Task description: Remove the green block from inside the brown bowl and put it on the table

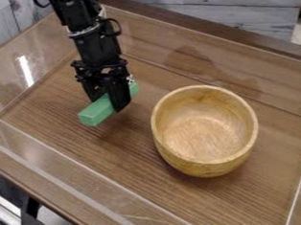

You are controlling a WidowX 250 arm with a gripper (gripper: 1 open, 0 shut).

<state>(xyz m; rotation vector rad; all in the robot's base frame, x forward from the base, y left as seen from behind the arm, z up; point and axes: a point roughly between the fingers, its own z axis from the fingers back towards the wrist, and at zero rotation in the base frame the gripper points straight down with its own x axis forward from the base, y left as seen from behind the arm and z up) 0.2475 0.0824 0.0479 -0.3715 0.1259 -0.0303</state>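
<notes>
The arm comes down from the top left of the view, and its black gripper (pixel 111 99) points steeply down at the table (pixel 66 158). The jaws are closed narrow on the green block (pixel 101 110). They grip the block near its upper right end, so that end is partly hidden behind the fingers (pixel 118 91). The rest of the block sticks out to the lower left.

The block is outside the bowl (pixel 205 130), to the left of it and near it, but not touching. It is tilted, with the lower left end down at the table surface. I cannot tell if this end really rests on the wood or is just above it. A small dark shadow lies under the block.

The bowl stands upright on the table, to the right of the gripper. It is round, light tan wood with thick walls, and the grain shows on the inside. Nothing is inside it.

The table has a brown wood grain. Clear low walls (pixel 22 69) stand along its edges, and they reflect some light at the left and at the front.
</notes>
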